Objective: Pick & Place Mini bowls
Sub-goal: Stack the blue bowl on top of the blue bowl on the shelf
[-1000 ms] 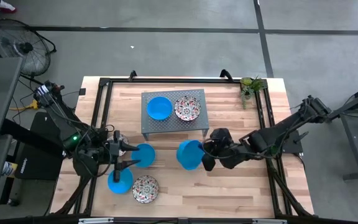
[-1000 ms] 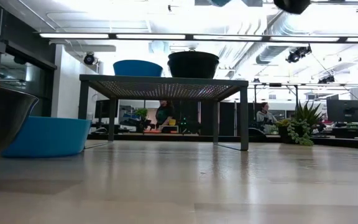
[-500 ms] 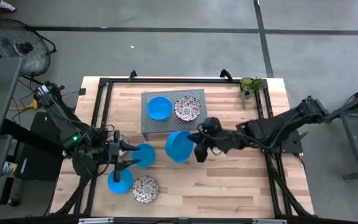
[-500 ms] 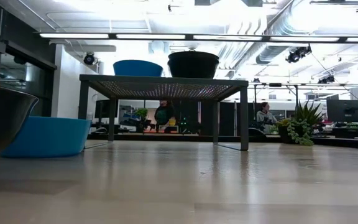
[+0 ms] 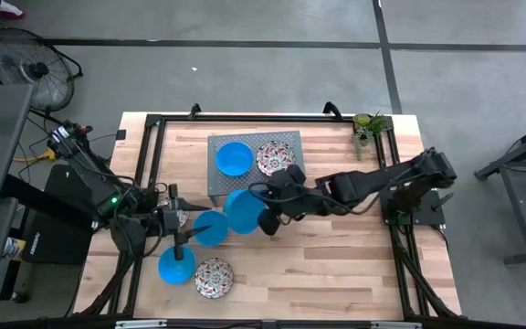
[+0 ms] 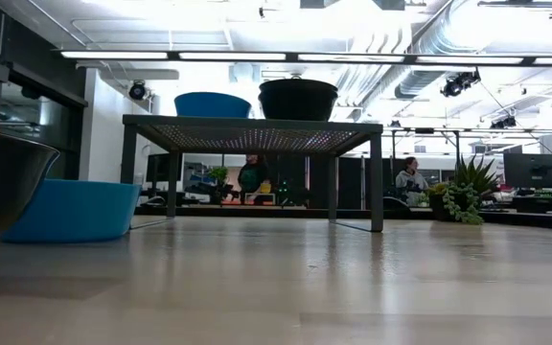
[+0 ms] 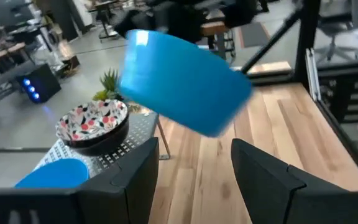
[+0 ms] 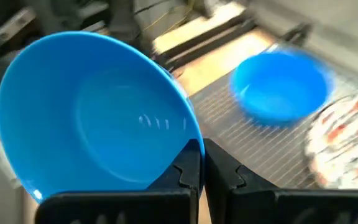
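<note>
The right gripper [image 5: 265,219], pinching a blue bowl [image 5: 242,211] by its rim, has swung in toward the grey stand [image 5: 286,142]. A handover to the left gripper looks imminent. The left gripper [image 5: 175,234] waits open-fingered near the stand's front.

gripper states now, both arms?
Left tool: open, holding nothing, beside a blue bowl on the table.
Right tool: shut on the rim of a lifted blue mini bowl.

right gripper [image 8: 202,167] pinching blue bowl [image 8: 95,115] rim
second blue bowl [image 8: 280,84] on grey perforated stand [image 8: 241,140], floral bowl [image 8: 347,134] beside it
</note>
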